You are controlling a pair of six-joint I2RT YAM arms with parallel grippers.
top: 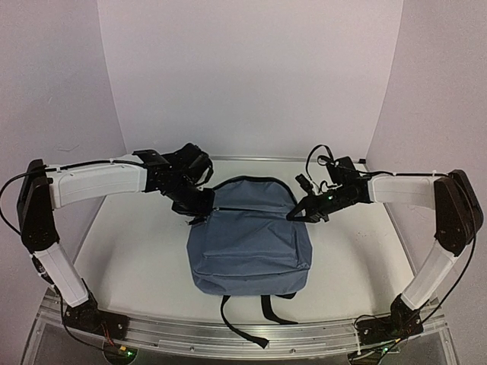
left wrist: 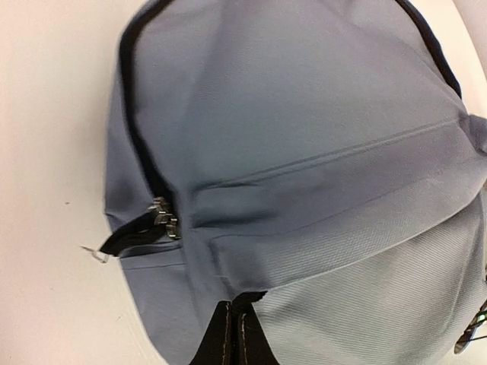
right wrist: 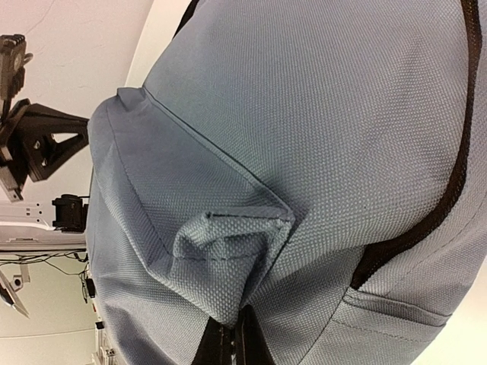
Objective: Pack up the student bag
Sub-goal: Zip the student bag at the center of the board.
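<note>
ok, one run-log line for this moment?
left gripper: shut on student bag zipper pull | right gripper: shut on fabric fold, opposite side | pose: bag lying on table, front up

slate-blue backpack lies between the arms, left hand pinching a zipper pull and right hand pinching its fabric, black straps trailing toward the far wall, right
No: the black straps trail toward the near edge, by the arm bases, as the top external view shows. The rest holds: the soft slate-blue fabric backpack lies between the arms, left hand pinching a zipper pull and right hand pinching its fabric.
</note>
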